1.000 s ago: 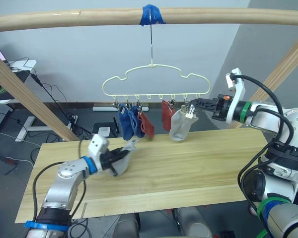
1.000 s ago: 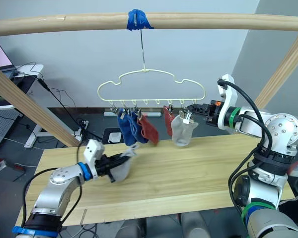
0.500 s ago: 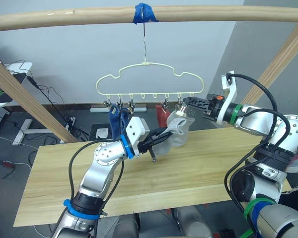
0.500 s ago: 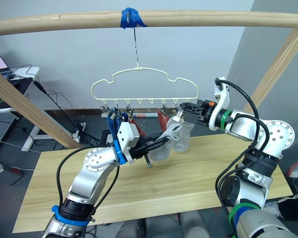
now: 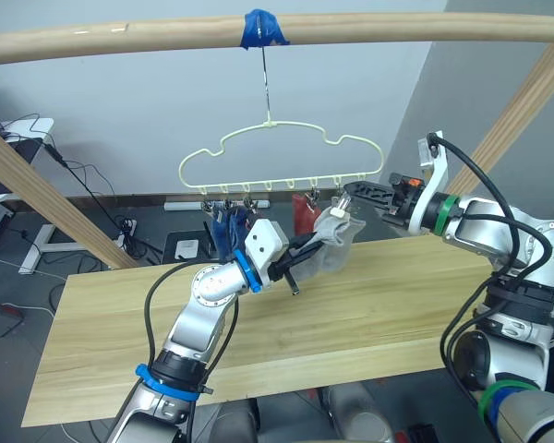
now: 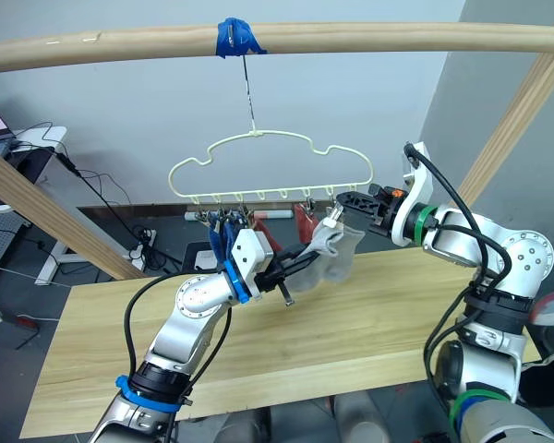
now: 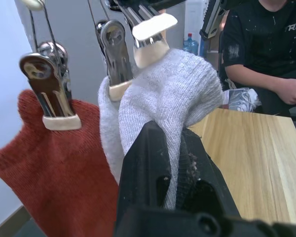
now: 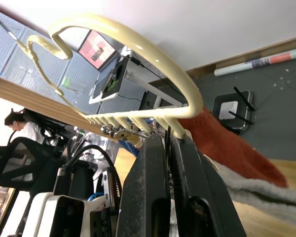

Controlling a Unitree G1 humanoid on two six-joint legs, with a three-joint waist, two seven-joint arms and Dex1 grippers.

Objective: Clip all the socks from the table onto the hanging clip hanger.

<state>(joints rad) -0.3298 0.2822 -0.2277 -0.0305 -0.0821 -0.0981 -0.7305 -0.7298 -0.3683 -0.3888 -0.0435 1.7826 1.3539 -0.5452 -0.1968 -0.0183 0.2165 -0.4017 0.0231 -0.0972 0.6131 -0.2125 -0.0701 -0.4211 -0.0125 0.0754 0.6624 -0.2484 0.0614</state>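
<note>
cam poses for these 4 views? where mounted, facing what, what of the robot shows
Eyes: head stereo, looking down at the light wood table and pale yellow wire clip hanger; both arms show.
Left wrist: along the left gripper, shut on a light grey sock.
Right wrist: along the right gripper, pinching an end clip.
Shared: hanger, grey sock.

Left gripper raised, fingers pinched shut; right gripper extended level, fingers apparently closed.

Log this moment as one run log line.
left gripper: shut on grey sock, raised to clip hanger | right gripper: shut on end clip | table: no socks
</note>
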